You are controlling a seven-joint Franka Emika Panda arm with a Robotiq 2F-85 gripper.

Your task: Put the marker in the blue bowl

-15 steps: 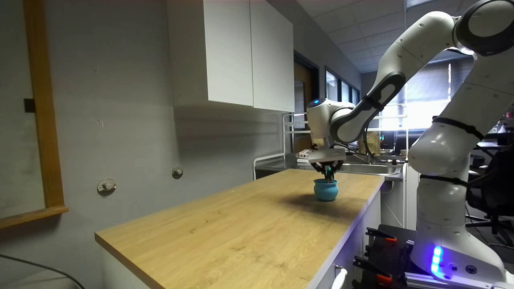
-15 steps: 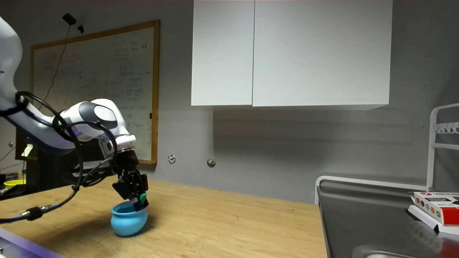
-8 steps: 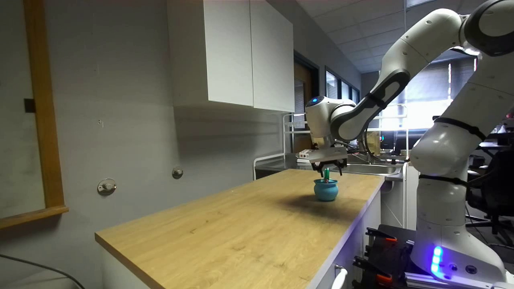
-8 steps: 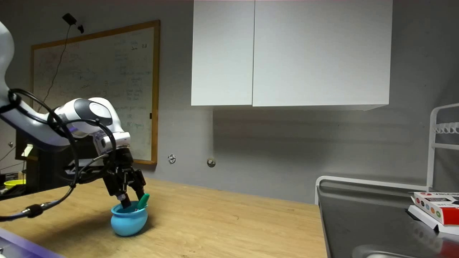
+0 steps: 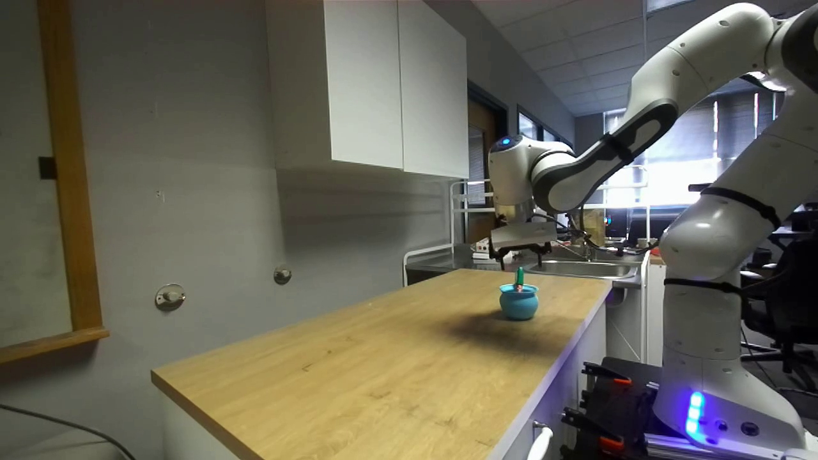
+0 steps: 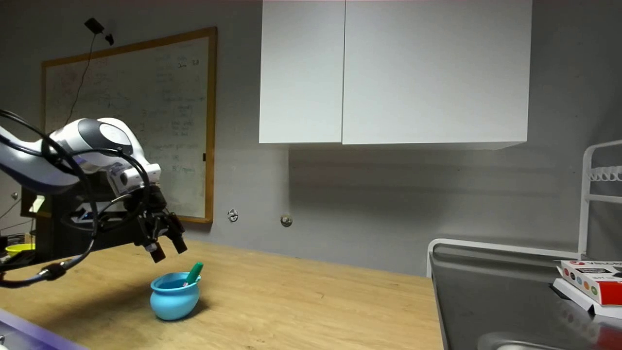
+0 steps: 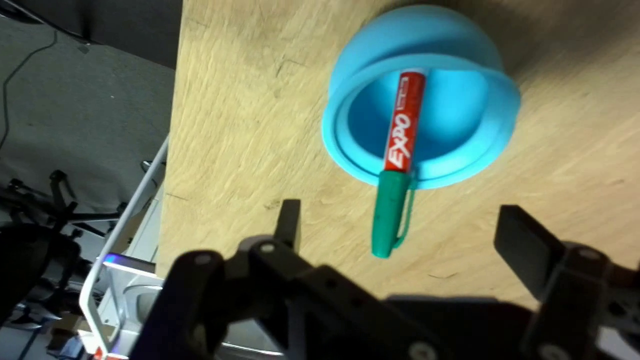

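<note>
A grey wall [image 6: 369, 204] runs along the back of this room, with one wood-framed whiteboard [image 6: 136, 121], one white cabinet [image 5: 300, 83] of two doors [image 6: 301, 73] and two round metal fittings [image 6: 286, 220] fixed to it. In front stands one desk [image 5: 383, 377] with a pale wood-grain top. Beside one end of it I see a dark metal counter [image 6: 495, 291] carrying two boxes [image 6: 585, 282], stacked, the upper one printed red and white. Farther off, one yellow thing [image 6: 19, 249], too small to name, peeks out.

On the desk sits one blue bowl [image 6: 175, 306], small, squat and upright. The one marker [image 7: 400, 160] is in it already: the red barrel [image 7: 407, 110], lettered EXPO, slants down inside, while the green cap [image 7: 390, 212] sticks up past the rim [image 7: 337, 140], which the marker leans against. Both exterior views show the cap poking out above the bowl.

One white robot arm [image 5: 677, 70] reaches over the desk, one strip of blue light [image 5: 694, 415] glowing at its base [image 5: 722, 377]. Its single claw [image 6: 169, 251] hangs above the bowl, apart from bowl and marker alike. The two fingers [image 7: 288, 222] are spread, with a wide gap between them; in the wrist view they show in the lower half, one to each side of the green cap.
</note>
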